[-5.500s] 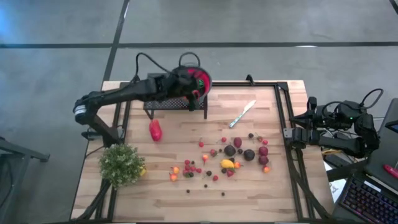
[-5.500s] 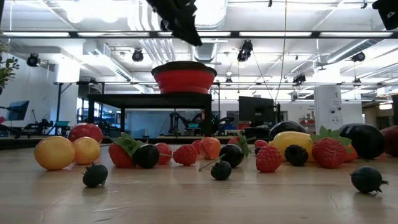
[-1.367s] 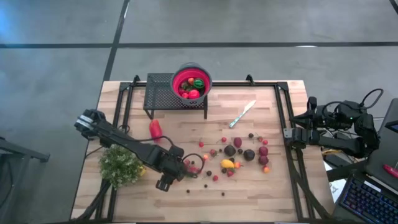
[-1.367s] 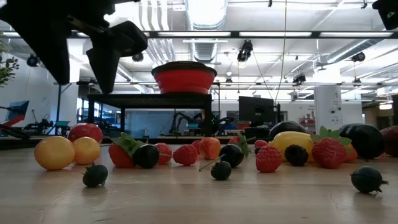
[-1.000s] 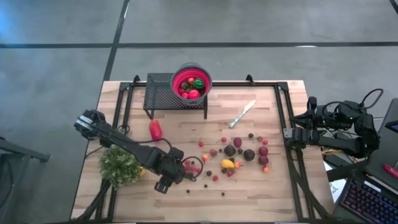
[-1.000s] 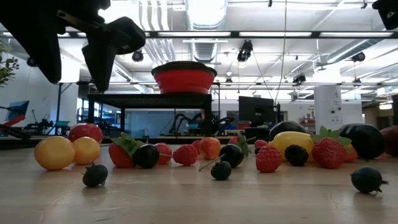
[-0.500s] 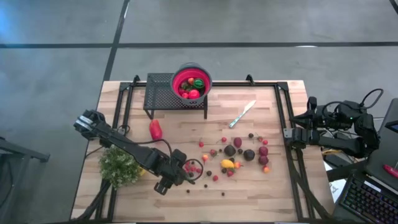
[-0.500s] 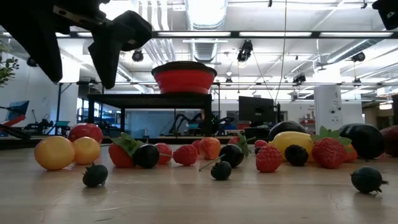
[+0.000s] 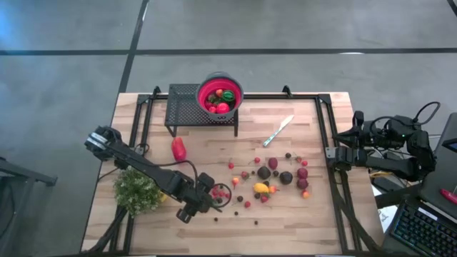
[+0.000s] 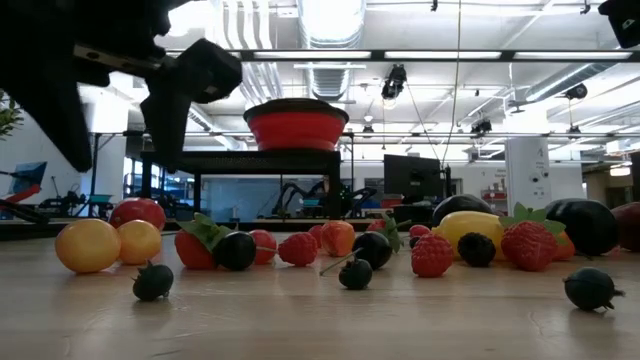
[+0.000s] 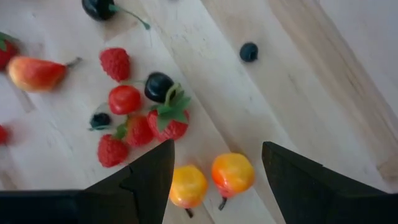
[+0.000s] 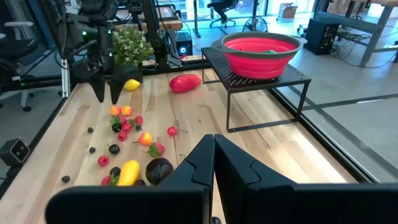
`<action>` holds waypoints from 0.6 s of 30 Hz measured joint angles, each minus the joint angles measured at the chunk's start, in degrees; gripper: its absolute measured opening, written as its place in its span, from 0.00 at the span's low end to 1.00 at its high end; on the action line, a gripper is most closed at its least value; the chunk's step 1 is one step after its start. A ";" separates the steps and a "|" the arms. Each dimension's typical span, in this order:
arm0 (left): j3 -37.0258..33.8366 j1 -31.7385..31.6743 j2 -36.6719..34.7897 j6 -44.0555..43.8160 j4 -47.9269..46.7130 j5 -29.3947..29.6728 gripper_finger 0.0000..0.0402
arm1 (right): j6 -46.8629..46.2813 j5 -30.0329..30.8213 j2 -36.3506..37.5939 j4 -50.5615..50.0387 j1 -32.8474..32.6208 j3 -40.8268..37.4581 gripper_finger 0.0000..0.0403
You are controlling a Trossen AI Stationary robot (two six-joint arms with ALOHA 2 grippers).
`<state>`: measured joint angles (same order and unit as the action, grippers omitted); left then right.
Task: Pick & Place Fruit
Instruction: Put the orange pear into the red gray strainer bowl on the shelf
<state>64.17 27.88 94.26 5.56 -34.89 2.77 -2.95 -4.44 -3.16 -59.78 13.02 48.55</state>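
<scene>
Two dark matte arms; chunky black joints; loose black cables; each pincer ending in angular black fingers [image 11: 143,180].

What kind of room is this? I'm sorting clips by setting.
Likely a robotics lab or workshop: exposed ceiling ducts, office chairs and workbenches beyond the table.

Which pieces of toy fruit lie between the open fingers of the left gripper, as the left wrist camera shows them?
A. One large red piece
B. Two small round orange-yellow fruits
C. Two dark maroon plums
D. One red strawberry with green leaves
B: in the left wrist view, the left gripper stands open over two small round orange-yellow fruits, side by side on the wooden table.
</scene>
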 joint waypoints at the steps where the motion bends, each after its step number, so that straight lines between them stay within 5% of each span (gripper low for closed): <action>1: -0.34 0.00 0.00 -0.01 0.11 -0.37 0.62 | 0.01 -0.01 0.00 -0.01 0.00 -0.02 0.02; 18: -6.30 0.38 0.00 1.95 6.42 -2.19 0.62 | -0.01 -0.01 0.00 -0.01 -0.02 -0.02 0.02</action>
<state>57.87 28.26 94.26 7.51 -28.48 0.58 -2.96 -4.45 -3.16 -59.79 13.00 48.54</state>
